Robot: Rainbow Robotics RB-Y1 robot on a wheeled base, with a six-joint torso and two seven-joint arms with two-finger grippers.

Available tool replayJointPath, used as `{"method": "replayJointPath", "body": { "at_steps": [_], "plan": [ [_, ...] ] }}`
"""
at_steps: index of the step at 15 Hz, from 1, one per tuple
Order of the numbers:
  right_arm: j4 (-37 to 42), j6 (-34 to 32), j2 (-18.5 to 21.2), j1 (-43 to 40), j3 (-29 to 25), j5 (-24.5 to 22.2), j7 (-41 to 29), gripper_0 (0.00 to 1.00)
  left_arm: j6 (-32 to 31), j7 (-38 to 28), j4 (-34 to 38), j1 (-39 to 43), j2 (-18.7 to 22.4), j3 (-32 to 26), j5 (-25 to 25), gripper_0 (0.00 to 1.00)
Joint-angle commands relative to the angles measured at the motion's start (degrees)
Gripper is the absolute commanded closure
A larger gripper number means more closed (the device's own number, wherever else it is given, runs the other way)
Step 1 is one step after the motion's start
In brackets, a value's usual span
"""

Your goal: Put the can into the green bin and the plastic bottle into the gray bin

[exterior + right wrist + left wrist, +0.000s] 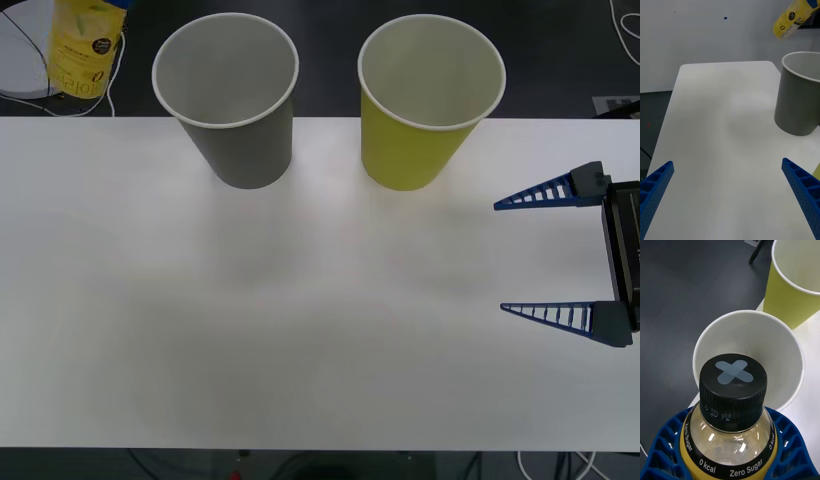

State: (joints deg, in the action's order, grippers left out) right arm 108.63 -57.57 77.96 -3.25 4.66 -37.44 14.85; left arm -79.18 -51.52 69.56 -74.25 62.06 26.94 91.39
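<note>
Your left gripper has its blue ribbed jaws wrapped around the plastic bottle, gripping it just below the black cap. In the left wrist view the cap points toward the open mouth of the gray bin, whose pale inside lies just beyond it, with the green bin farther on. In the front view the bottle hangs at about eleven o'clock, beyond the far edge of the worktop and to the left of the gray bin, not yet over its rim.

Both bins stand upright near the far edge of the worktop, the gray one at about eleven o'clock and the green one at about one o'clock, close together but apart.

Your right gripper sits at three o'clock above the worktop, its jaws spread wide and holding nothing. In the right wrist view its fingers frame bare white surface, with the gray bin and the lifted bottle beyond.

A white cable trails on the dark floor under the bottle.
</note>
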Motion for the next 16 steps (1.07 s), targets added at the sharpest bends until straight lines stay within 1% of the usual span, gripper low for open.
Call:
{"method": "replayJointPath", "body": {
  "at_steps": [1, 2, 4, 6, 10, 13, 16],
  "plan": [
    [0.00, 0.00, 0.00, 0.00, 0.00, 0.00, 0.00, 0.00, -1.59, 0.28, -5.40, -7.05, -3.35, 6.19, 1.25, 1.00],
    [0.00, 0.00, 0.00, 0.00, 0.00, 0.00, 0.00, 0.00, -2.65, 0.45, -7.25, -9.60, -4.58, 8.57, 1.95, 1.00],
    [0.00, 0.00, 0.00, 0.00, 0.00, 0.00, 0.00, 0.00, -5.02, 0.72, -10.68, -15.05, -7.75, 13.58, 5.38, 1.00],
    [0.00, 0.00, 0.00, 0.00, 0.00, 0.00, 0.00, 0.00, -5.37, 0.89, -14.28, -18.21, -10.38, 16.39, 5.91, 1.00],
    [0.00, 0.00, 0.00, 0.00, 0.00, 0.00, 0.00, 0.00, -4.93, 0.54, -21.66, -21.64, -16.89, 17.18, 7.75, 1.00],
    [0.00, 0.00, 0.00, 0.00, 0.00, 0.00, 0.00, 0.00, -4.49, 0.45, -26.59, -23.84, -20.75, 17.18, 9.25, 1.00],
    [0.00, 0.00, 0.00, 0.00, 0.00, 0.00, 0.00, 0.00, -4.31, 0.72, -30.63, -25.51, -23.57, 17.18, 9.95, 1.00]
  ]
}}
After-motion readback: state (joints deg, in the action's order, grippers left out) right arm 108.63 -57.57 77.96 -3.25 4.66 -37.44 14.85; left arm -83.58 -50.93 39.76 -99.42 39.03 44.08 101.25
